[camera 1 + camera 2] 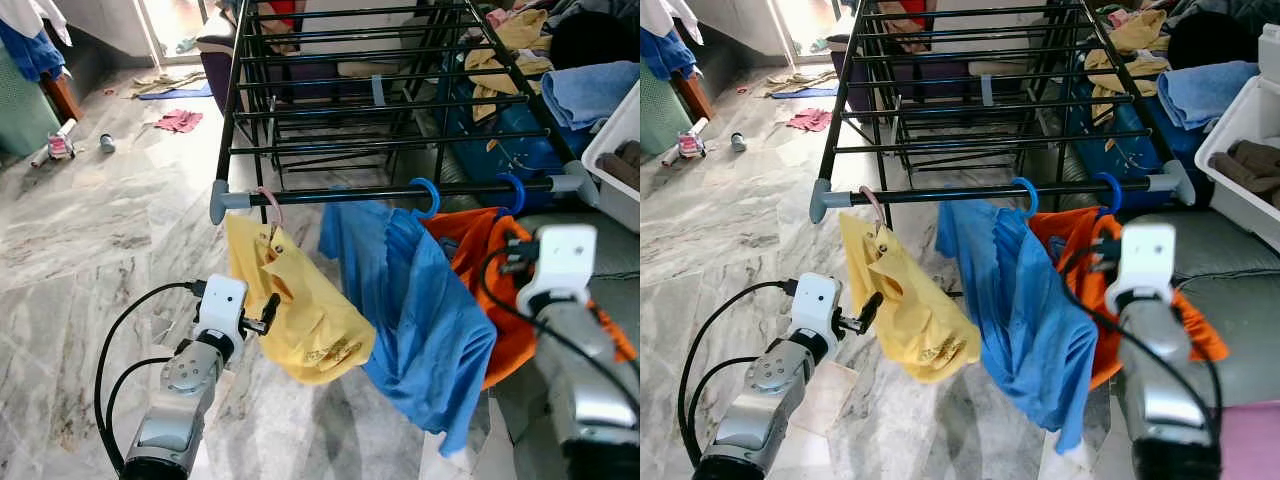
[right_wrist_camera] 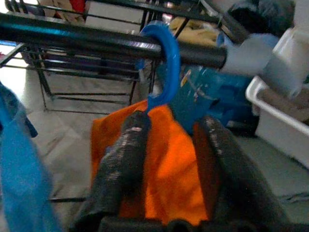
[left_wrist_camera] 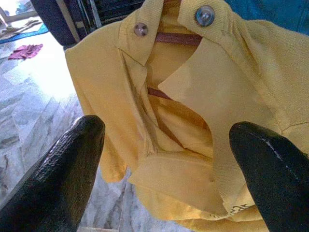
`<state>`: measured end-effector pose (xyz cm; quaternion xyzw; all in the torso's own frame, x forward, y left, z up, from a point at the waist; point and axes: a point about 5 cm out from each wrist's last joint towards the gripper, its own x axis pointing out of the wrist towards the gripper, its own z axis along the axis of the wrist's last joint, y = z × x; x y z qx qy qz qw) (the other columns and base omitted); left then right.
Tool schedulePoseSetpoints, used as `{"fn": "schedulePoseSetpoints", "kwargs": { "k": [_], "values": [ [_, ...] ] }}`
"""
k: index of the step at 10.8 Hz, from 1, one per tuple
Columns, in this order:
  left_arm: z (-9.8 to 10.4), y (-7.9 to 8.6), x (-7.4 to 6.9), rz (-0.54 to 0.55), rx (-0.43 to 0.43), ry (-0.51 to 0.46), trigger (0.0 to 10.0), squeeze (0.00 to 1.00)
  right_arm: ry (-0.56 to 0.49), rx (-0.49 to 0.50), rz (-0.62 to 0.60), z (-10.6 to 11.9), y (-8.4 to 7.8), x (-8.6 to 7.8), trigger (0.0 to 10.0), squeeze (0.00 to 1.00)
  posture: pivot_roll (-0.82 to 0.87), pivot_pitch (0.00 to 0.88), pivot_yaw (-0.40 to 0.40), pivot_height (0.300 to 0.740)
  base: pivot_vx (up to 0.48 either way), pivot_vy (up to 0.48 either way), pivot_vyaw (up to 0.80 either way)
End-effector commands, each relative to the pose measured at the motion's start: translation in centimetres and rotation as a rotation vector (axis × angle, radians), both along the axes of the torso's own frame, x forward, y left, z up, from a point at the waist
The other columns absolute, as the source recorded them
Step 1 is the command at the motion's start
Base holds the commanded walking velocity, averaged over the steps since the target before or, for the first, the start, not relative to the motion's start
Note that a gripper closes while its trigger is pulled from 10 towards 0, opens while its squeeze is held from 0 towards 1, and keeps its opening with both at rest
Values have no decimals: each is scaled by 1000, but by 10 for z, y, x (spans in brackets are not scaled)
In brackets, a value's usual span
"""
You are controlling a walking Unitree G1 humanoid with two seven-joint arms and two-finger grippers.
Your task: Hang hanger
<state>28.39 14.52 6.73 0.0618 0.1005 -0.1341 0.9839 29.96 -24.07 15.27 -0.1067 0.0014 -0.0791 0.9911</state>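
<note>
Drying rack [image 1: 400, 140]: thin black metal bars, semi-gloss, grey plastic end caps. Yellow polo shirt [image 3: 193, 121]: matt pique knit cloth, glossy buttons. Blue shirt [image 1: 420, 310] and orange shirt [image 2: 164, 164]: soft matt cloth. Blue hanger hook [image 2: 166, 58]: smooth glossy plastic. Left gripper fingers [image 3: 53, 179]: black, fine pebbled sheen. Floor [image 1: 90, 240]: polished veined marble, glossy.

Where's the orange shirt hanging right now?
The orange shirt hangs on a blue hanger at the right end of the rack's front bar, beside the blue shirt, with the right gripper at it.
</note>
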Motion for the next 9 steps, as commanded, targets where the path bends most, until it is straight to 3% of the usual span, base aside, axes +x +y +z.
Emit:
{"fn": "schedulePoseSetpoints", "kwargs": {
  "k": [1,5,7,9],
  "values": [
    [-3,1,-1,-5,18,18,10000,0,4,-9,3,5,-6,1,10000,1000,-65,56,31,740,0,0,0],
    [-4,2,0,-11,30,33,10000,0,153,-60,185,20,-39,-6,10000,1000,-79,65,38,740,0,0,0],
    [-4,2,1,-14,36,40,10000,0,245,-77,230,17,-63,-13,10000,1000,-78,67,47,740,0,0,0],
    [-5,1,1,-23,42,46,10000,0,340,-55,303,10,-75,-15,10000,1000,-77,64,52,740,0,0,0]
  ]
}}
